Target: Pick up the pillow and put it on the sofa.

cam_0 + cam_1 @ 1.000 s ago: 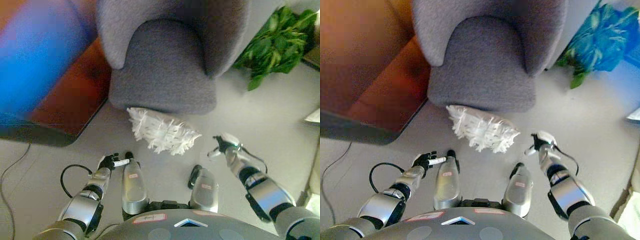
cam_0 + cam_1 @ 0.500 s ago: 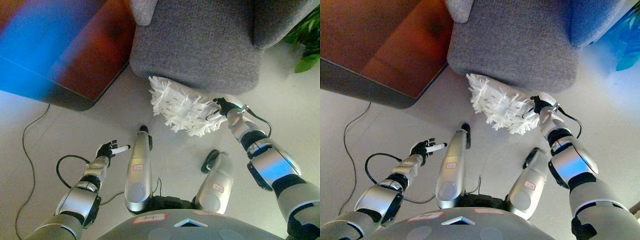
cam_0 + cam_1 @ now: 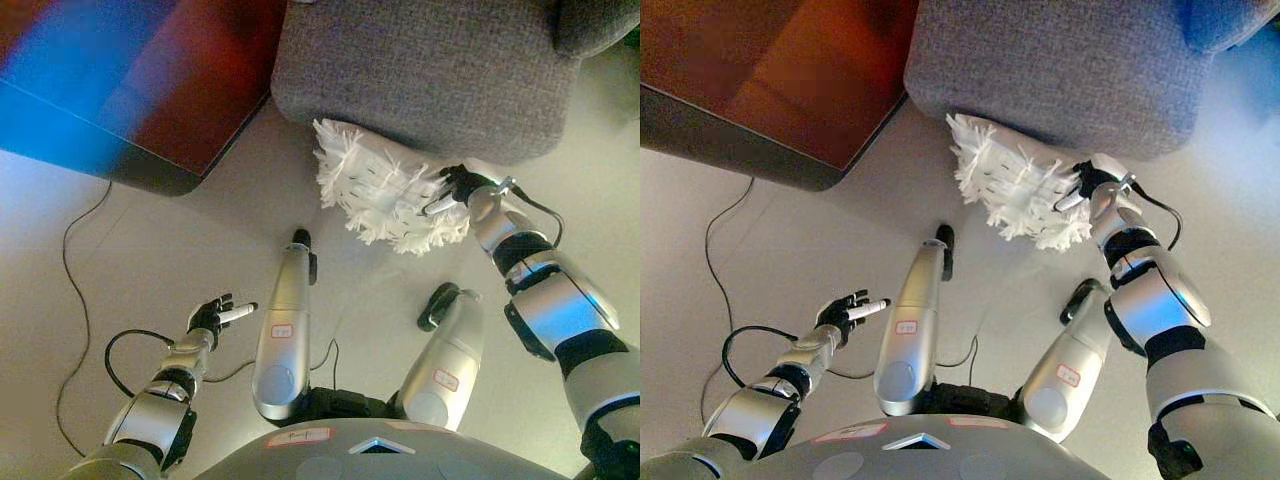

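A white shaggy pillow [image 3: 385,195] lies on the pale floor, its far edge against the foot of the grey sofa [image 3: 420,70]. My right hand [image 3: 462,187] is at the pillow's right edge, and a straight white-tipped finger rests on the fringe; it has no hold that I can see. My left hand [image 3: 213,315] hovers low over the floor at the lower left, well apart from the pillow. Its fingers are spread and hold nothing. The sofa's seat fills the top of both views.
A red-brown wooden piece of furniture with a dark edge [image 3: 180,90] stands on the floor left of the sofa. A thin dark cable [image 3: 82,235] runs over the floor below it. Bare floor lies left of the pillow.
The camera has dipped forward, so the sofa and pillow sit higher and larger. My right hand came in from the open floor to the pillow's right edge. The left hand stayed low.
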### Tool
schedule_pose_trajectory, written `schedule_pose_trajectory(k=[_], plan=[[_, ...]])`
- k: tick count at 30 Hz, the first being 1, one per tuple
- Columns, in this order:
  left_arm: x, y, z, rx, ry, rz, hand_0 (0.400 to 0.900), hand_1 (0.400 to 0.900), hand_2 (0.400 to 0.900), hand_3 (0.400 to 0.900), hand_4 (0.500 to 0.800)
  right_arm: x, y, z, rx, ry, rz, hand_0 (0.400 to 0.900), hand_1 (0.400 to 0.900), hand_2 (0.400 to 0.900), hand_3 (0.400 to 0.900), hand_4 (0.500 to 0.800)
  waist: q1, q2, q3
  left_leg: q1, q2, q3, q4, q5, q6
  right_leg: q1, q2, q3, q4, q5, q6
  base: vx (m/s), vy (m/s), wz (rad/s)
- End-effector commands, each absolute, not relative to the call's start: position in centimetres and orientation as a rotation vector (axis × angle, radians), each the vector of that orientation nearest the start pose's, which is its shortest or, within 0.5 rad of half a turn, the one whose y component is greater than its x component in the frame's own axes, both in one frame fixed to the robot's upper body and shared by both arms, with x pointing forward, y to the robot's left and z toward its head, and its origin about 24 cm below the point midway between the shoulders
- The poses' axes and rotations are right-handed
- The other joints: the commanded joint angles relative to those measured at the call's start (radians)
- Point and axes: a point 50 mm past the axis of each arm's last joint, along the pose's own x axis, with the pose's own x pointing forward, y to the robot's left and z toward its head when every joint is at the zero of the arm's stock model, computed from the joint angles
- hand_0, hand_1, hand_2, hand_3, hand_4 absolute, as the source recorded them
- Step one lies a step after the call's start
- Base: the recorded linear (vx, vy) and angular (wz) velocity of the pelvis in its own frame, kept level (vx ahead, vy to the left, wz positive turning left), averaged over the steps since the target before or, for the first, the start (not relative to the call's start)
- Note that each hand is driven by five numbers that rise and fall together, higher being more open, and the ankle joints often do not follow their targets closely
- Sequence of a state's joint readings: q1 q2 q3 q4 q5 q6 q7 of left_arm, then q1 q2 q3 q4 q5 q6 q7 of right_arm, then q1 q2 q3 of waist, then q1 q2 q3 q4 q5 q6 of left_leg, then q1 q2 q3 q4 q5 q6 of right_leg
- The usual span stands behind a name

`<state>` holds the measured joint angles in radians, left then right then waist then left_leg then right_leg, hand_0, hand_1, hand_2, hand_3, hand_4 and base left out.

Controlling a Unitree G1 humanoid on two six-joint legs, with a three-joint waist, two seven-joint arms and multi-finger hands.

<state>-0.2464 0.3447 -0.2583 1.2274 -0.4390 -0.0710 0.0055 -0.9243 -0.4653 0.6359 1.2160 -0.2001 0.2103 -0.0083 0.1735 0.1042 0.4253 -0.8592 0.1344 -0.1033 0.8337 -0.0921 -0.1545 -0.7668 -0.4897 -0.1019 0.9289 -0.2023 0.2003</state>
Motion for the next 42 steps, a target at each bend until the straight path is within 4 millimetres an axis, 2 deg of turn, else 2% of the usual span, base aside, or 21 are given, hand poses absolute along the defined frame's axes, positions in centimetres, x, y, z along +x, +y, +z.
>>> schedule_pose_trajectory(k=[1,6,15,21,22,23,32,37,42], plan=[[18.6,27.5,-11.4,0.095,0.892,0.260,0.900,0.900,0.900,0.900,0.800,39.9,-25.3,12.7,-1.204,0.392,-0.099,0.900,0.900,0.900,0.900,0.800,0.021,0.039,0.014,0.047,0.027,-0.006,0.002,-0.063,0.035,-0.057,-0.012,0.084,0.071,-0.007,-0.051,-0.08,0.077,0.06],[18.3,27.5,-11.5,0.034,0.883,0.278,0.900,0.900,0.900,0.900,0.800,40.7,-25.5,15.6,-1.231,0.340,-0.151,0.900,0.900,0.900,0.900,0.800,0.025,0.073,0.046,-0.043,0.008,0.005,0.060,-0.065,0.049,-0.150,-0.011,0.117,0.130,-0.012,-0.061,-0.11,0.079,0.05],[18.0,26.8,-11.7,-0.091,0.825,0.274,0.900,0.900,0.900,0.900,0.800,41.9,-24.1,20.4,-1.276,0.249,-0.168,0.900,0.900,0.900,0.900,0.800,0.041,0.123,0.094,-0.223,-0.008,-0.006,0.162,-0.041,0.070,-0.325,0.001,0.176,0.243,-0.025,-0.086,-0.10,0.074,-0.04],[18.0,27.3,-11.4,-0.131,0.785,0.299,0.900,0.900,0.900,0.900,0.800,42.4,-22.6,21.7,-1.274,0.220,-0.139,0.900,0.900,0.900,0.900,0.800,0.067,0.120,0.095,-0.304,-0.006,-0.026,0.171,-0.007,0.073,-0.394,0.009,0.165,0.275,-0.033,-0.101,-0.07,0.019,-0.09],[18.0,27.4,-11.3,-0.133,0.781,0.299,0.900,0.900,0.900,0.900,0.800,42.4,-22.3,21.8,-1.267,0.214,-0.126,0.453,0.453,0.453,0.453,0.532,0.071,0.119,0.095,-0.311,-0.004,-0.028,0.177,-0.005,0.073,-0.398,0.008,0.161,0.283,-0.037,-0.103,-0.05,-0.045,0.01],[17.9,27.5,-11.3,-0.134,0.780,0.300,0.900,0.900,0.900,0.900,0.800,42.5,-22.1,21.9,-1.255,0.211,-0.107,0.400,0.400,0.400,0.400,0.500,0.073,0.118,0.095,-0.318,-0.002,-0.029,0.184,-0.003,0.073,-0.401,0.006,0.159,0.290,-0.041,-0.105,-0.03,-0.037,0.02],[17.1,28.4,-11.2,-0.146,0.763,0.336,0.900,0.900,0.900,0.900,0.800,42.6,-21.7,23.0,-1.204,0.089,-0.112,0.400,0.400,0.400,0.400,0.500,0.081,0.109,0.095,-0.343,0.013,-0.036,0.206,0.015,0.064,-0.420,0.012,0.151,0.326,-0.050,-0.107,-0.01,-0.023,-0.04],[17.8,28.4,-10.8,-0.144,0.739,0.337,0.900,0.900,0.900,0.900,0.800,42.4,-22.2,23.1,-1.185,0.077,-0.138,0.400,0.400,0.400,0.400,0.500,0.076,0.104,0.095,-0.319,0.024,-0.035,0.187,0.023,0.057,-0.399,0.013,0.141,0.322,-0.053,-0.105,-0.01,-0.046,0.00],[17.6,28.5,-10.9,-0.136,0.745,0.342,0.900,0.900,0.900,0.900,0.800,42.3,-22.9,23.2,-1.166,0.081,-0.153,0.400,0.400,0.400,0.400,0.500,0.070,0.099,0.095,-0.286,0.040,-0.033,0.180,0.026,0.048,-0.371,0.011,0.137,0.320,-0.052,-0.100,0.00,-0.011,-0.01]])
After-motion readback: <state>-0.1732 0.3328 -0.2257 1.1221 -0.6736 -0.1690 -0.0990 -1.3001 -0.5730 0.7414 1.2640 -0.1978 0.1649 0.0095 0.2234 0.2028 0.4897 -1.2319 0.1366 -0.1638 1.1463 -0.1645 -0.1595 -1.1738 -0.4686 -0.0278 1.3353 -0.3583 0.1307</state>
